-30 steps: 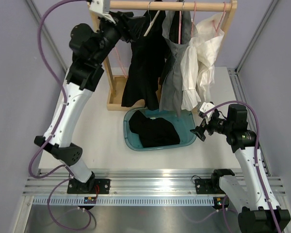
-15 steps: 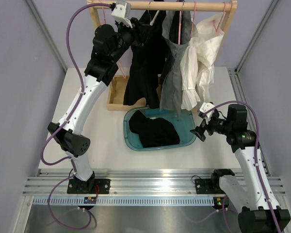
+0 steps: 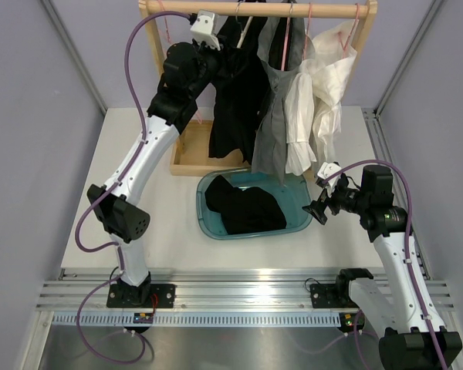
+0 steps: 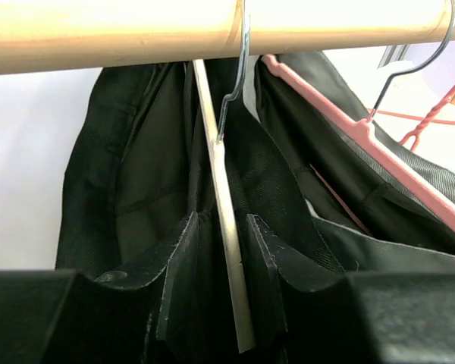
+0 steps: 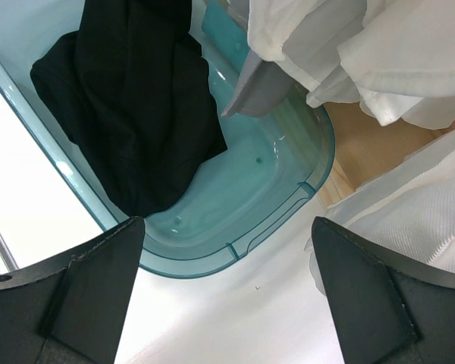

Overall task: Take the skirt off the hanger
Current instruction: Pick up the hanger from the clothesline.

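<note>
Nothing of the job looks done yet, as far as I can judge. The black skirt (image 3: 272,139) hangs from its pale hanger (image 3: 284,46) at the middle of the rail (image 3: 309,10), with a grey sleeveless garment on its right. Its lower edge dips towards the back rim of the teal tub (image 3: 302,220).

The left gripper (image 4: 221,227) is up at the rail in the upper middle of the overhead view, at the skirt. Its jaws straddle the arm of the pale hanger (image 4: 226,197) that carries the skirt. They stand narrow, with dark cloth in between, and I cannot tell whether they actually pinch. So freeing the skirt from its hanger and bringing it down is all left to do.

The right gripper (image 5: 227,227) hovers at the right end of the tub with its jaws spread wide and holding nothing.

The tub sits on the counter (image 3: 170,223) below the rack and holds one crumpled black piece of clothing (image 3: 243,204), lying towards its left side. The right part shows bare teal floor.
</note>
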Robot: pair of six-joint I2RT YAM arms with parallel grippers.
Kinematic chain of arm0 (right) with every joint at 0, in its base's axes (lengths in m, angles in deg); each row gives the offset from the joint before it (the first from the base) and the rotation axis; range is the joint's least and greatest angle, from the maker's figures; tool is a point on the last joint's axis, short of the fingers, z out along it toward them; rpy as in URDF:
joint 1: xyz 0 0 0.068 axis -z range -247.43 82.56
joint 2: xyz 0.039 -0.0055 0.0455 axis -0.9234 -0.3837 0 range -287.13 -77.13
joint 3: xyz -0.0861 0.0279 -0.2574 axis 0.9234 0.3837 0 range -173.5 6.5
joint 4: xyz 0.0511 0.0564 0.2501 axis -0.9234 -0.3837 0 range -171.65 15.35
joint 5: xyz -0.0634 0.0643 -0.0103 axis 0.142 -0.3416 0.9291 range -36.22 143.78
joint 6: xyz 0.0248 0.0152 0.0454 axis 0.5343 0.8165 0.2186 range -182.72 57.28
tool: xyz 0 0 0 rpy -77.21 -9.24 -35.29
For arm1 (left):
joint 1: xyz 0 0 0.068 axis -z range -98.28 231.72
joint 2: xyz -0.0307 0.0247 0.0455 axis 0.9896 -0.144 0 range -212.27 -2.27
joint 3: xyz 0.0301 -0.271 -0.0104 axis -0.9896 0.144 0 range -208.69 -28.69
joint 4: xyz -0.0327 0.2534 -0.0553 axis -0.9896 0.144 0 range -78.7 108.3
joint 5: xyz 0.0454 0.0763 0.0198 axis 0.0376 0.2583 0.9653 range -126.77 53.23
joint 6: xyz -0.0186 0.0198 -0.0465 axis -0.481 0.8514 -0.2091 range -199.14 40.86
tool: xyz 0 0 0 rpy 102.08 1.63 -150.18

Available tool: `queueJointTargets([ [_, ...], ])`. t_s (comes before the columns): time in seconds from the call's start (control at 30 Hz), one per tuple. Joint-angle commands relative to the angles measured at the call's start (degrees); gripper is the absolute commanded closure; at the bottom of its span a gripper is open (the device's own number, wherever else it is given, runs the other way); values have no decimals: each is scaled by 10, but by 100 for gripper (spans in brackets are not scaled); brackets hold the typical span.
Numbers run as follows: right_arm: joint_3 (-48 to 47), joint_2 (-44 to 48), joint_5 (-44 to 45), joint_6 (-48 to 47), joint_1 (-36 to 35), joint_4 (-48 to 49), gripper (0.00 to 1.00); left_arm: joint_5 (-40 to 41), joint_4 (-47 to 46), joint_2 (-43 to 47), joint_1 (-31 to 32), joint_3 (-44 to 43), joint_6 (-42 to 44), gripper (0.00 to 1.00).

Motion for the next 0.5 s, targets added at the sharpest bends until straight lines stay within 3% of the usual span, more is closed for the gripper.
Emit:
queueJointTargets([
  [0.0,-2,-1,-15,-12,5,2,1,2,-21,2,-2,1,10,64],
  [0.13,-2,1,-15,-13,4,1,1,3,-21,2,-2,1,9,58],
  [0.47,-2,3,-14,-13,5,1,0,40,-16,-12,7,27,41,58],
])
